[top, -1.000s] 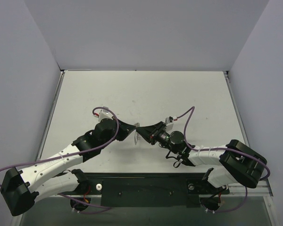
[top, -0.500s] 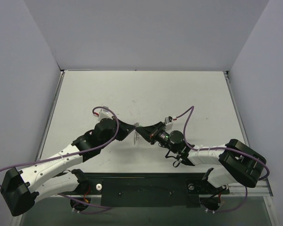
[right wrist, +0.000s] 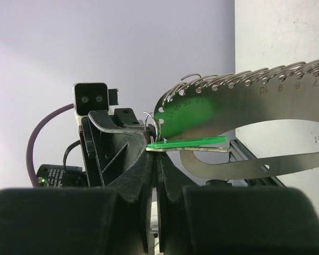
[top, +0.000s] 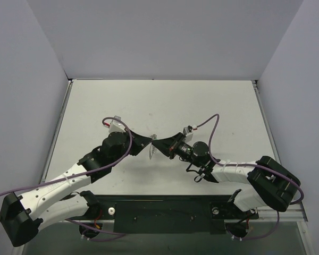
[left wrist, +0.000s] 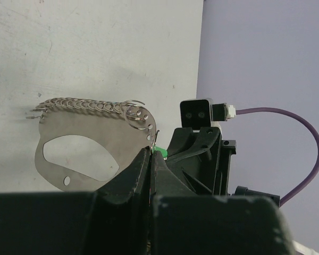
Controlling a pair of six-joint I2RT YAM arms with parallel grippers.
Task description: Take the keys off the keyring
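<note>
At the near edge of the white table (top: pixel 212 106) the two black-and-white arms are bolted side by side, and both are angled inward so that their tips meet above the middle of the tabletop. The left gripper (top: pixel 149 140) is seen with its jaws pressed together on the lower corner of a flat grey metal oblong keyring (left wrist: pixel 95 123), which has an oval opening and one scalloped edge. The keyring is held off the table between the two grippers, with its broad face turned toward the left wrist camera. A row of thin wire rings (left wrist: pixel 74 103) is threaded through small holes along the scalloped edge. The right gripper (right wrist: pixel 153 156) is closed as well, just opposite the left one, and a tiny silvery key (right wrist: pixel 187 141) with a bright green plastic head is pinched at its fingertips. The key is laid nearly level across the keyring's lower band, beside the ring at the curved end. Whether the key is looped through that ring cannot be told. A purple cable (top: pixel 215 125) is arched behind the right wrist.
</note>
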